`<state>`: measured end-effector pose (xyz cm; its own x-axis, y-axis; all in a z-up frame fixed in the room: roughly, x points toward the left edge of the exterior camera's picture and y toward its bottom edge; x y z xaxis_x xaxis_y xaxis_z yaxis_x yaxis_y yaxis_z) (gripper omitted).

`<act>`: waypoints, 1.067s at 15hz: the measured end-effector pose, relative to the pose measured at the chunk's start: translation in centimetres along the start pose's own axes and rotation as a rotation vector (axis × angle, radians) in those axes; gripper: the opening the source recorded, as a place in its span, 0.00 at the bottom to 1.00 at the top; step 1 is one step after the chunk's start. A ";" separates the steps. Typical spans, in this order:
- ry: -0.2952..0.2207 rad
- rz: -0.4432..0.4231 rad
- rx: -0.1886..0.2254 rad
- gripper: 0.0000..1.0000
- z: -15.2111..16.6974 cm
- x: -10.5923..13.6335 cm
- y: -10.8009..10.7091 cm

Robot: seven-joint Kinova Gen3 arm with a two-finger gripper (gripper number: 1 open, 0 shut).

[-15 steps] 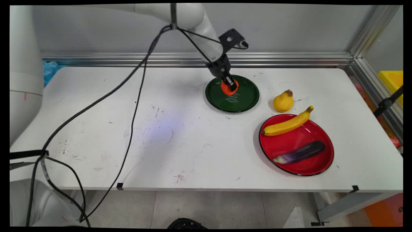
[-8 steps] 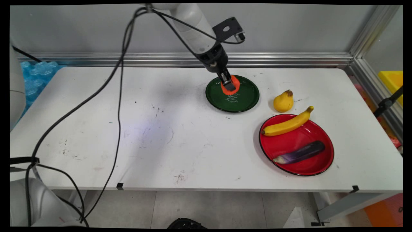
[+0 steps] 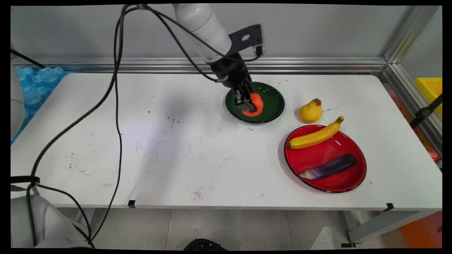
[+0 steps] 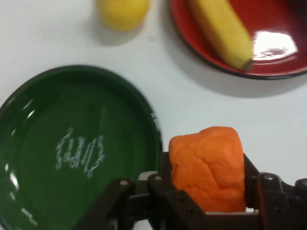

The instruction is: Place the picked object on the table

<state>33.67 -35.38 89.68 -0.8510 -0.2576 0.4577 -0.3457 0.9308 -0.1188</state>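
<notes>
My gripper (image 3: 246, 104) (image 4: 206, 184) is shut on an orange, lumpy soft object (image 3: 255, 104) (image 4: 207, 167), held between the two fingers. In the main view it hangs over the near part of the green plate (image 3: 272, 100). In the hand view the green plate (image 4: 43, 143), with white lettering on it, lies to the left of the held object, and white table shows beneath the object. A yellow pear (image 3: 310, 110) (image 4: 122, 12) sits on the table to the right of the green plate.
A red plate (image 3: 325, 160) (image 4: 278, 72) at the right holds a banana (image 3: 315, 135) (image 4: 221, 29) and a purple eggplant (image 3: 328, 167). Black cables hang from the arm down to the left. An aluminium rail runs along the back wall.
The gripper has lifted the orange object from the far part of the green plate and carried it toward the plate's near side. The arm has swung leftward at the top.
</notes>
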 end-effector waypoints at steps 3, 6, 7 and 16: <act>0.000 0.071 -0.028 0.00 0.5 0.3 1.6; -0.008 0.102 -0.048 0.00 2.2 0.4 2.9; -0.011 0.104 -0.052 0.00 2.7 0.4 3.1; -0.090 0.086 -0.084 0.00 8.9 -0.1 4.9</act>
<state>28.55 -33.10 81.18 -0.9092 -0.1951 0.3678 -0.2391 0.9679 -0.0777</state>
